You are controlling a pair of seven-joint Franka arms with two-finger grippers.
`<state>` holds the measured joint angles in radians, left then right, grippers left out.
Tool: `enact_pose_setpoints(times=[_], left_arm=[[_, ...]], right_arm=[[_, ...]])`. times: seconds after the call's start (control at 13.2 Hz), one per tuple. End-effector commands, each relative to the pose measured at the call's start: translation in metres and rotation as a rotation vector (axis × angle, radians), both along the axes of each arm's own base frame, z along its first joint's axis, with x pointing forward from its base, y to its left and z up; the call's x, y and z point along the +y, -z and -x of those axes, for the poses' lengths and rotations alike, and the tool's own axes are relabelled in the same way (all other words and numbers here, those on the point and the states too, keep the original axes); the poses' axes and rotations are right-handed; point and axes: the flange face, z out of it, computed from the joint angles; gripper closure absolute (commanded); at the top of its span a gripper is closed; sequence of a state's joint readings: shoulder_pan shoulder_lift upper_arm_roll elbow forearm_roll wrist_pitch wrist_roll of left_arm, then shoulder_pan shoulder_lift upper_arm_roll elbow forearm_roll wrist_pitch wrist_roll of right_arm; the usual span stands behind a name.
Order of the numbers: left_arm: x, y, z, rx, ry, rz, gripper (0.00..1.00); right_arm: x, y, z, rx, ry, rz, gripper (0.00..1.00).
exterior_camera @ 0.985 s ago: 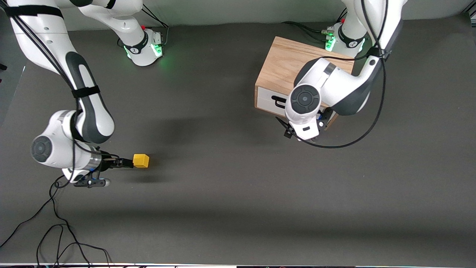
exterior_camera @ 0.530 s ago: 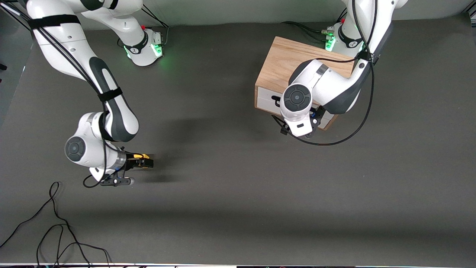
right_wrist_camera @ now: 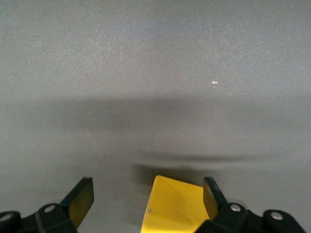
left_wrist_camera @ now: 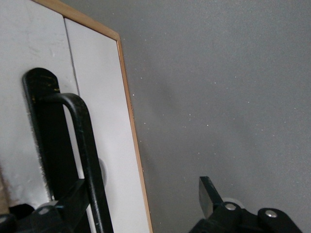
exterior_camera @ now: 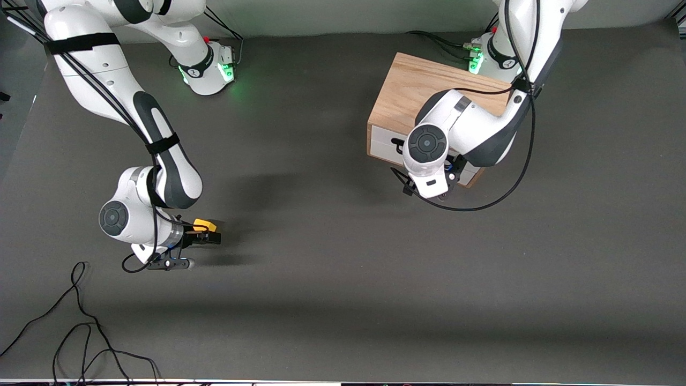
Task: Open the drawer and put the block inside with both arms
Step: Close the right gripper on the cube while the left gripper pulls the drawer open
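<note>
The right gripper [exterior_camera: 206, 234] is down at the table [exterior_camera: 332, 279] toward the right arm's end, with its fingers [right_wrist_camera: 80, 201] spread apart on either side of the block [exterior_camera: 204, 224]. In the right wrist view the yellow block [right_wrist_camera: 172, 204] sits between the two fingers, up against one of them and with a clear gap to the other, so it is not clamped. The block rests on the dark table, well apart from the cabinet [exterior_camera: 423, 91]. The cabinet stands toward the left arm's end, close to that arm's base, with its white front facing the front camera. The drawer [exterior_camera: 383, 143] looks pushed in, its front flush with the cabinet's face. The left gripper [exterior_camera: 429, 185] is right in front of the drawer, low by the black handle [left_wrist_camera: 82, 145]. In the left wrist view one finger [left_wrist_camera: 48, 155] reaches in behind the bar of the handle, and the other finger [left_wrist_camera: 208, 194] is well apart from it over bare table, so the left gripper is spread wide and grips nothing.
</note>
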<state>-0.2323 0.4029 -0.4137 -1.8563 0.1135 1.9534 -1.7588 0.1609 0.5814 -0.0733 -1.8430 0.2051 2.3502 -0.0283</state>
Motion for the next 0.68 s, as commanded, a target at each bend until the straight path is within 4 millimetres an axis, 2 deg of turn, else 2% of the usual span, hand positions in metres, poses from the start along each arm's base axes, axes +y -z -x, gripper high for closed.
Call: enact_pose_setpoints(times=[0.0,0.08,0.38,0.61], left_arm=[[-0.003,0.003,-0.004,-0.035,-0.003,-0.007,0.0],[-0.004,0.0,-0.008,-0.049,-0.005,0.002,0.0],[-0.007,-0.002,-0.015,-0.091,0.0,0.027,0.0],[-0.014,-0.004,-0.033,-0.113,-0.009,0.057,0.0]], right_arm=[[-0.013,-0.009,0.004,0.031,0.04,0.009,0.0],[-0.022,-0.01,0.005,0.051,0.09,0.02,0.0],[-0.032,-0.009,0.008,0.083,0.147,0.031,0.0],[-0.027,-0.001,0.011,0.104,0.192,0.04,0.0]])
